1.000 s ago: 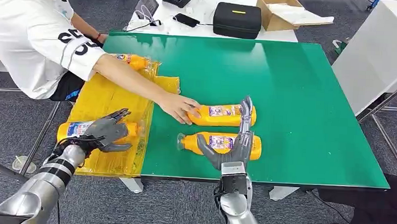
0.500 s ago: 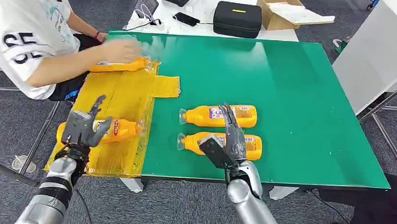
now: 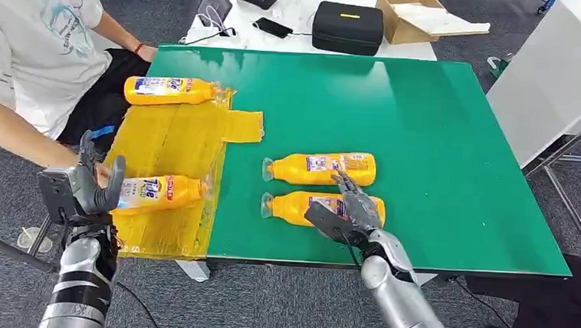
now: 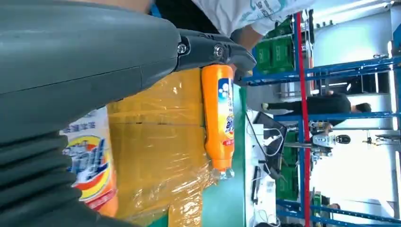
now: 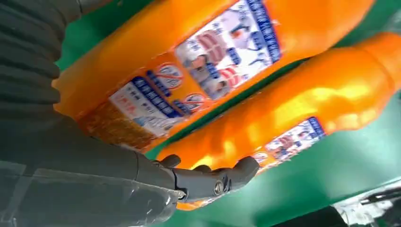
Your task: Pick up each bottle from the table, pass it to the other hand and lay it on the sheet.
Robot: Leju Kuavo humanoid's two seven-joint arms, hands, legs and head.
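Item: near bottle [image 3: 322,207], orange plastic, lying on its side on the green table [image 3: 451,141], clear cap pointing left.
Companion: far bottle [image 3: 318,167], same make, just beyond it and parallel.
Already placed: two bottles on the yellow sheet [image 3: 178,133], one near [image 3: 157,191], one far [image 3: 169,90].
Look: glossy orange body, blue-and-white printed label on the middle, narrowed neck.
Handling (judged): stiff-walled, probably filled and moderately heavy; smooth skin likely slippery; round body may roll.
Hold (judged): around the wide labelled middle, not the neck.
Right hand [image 3: 345,209]: over the near bottle's labelled middle, fingers spread across it, not wrapped round; holds nothing.
Left hand [image 3: 87,188]: raised at the sheet's near-left edge beside the near placed bottle, fingers apart, empty.
Bystander: person [image 3: 33,57] seated at far left.
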